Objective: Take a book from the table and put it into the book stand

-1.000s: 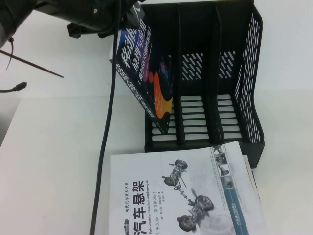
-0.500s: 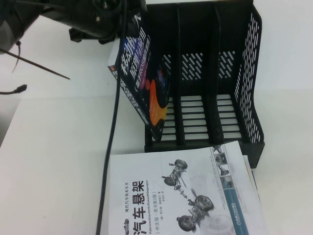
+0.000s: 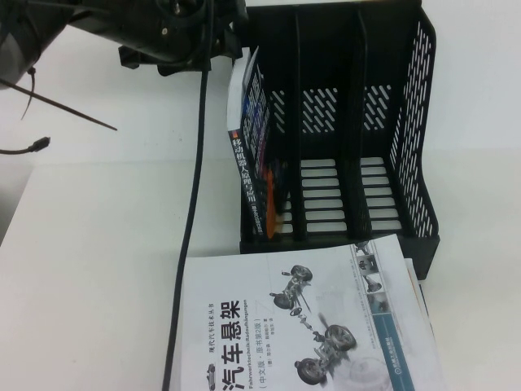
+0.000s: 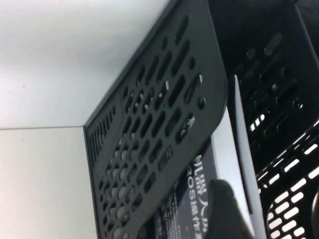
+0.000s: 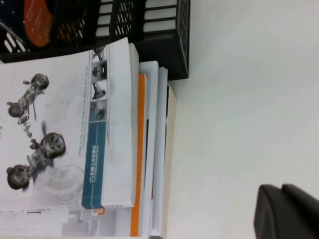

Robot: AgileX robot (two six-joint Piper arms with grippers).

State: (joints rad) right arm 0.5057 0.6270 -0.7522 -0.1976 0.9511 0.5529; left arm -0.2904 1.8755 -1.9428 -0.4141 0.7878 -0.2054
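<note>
A second ago the book (image 3: 259, 167) leaned out over the left wall of the book stand (image 3: 391, 122), its black cover and orange shape facing up. Now I have swung it almost upright, and it stands in the leftmost slot with its spine facing outward and its lower corner down on the slotted base. My left hand (image 3: 213, 50) is over the far left corner of the stand, above the book's top edge. From my wrist I see one dark finger (image 4: 224, 209) over the cover, just inside the perforated side panel (image 4: 154, 139), and my grip is opening to release the book.

That means the placing is nearly done: the book is in the slot, but it tilts a little. What remains, I think, is to settle it and finish letting go.

My right hand (image 5: 286, 211) hangs over bare tabletop (image 5: 239, 99) toward the near right corner, beside the stack topped by the white-covered book (image 3: 301, 318). Its fingers are closed.
</note>
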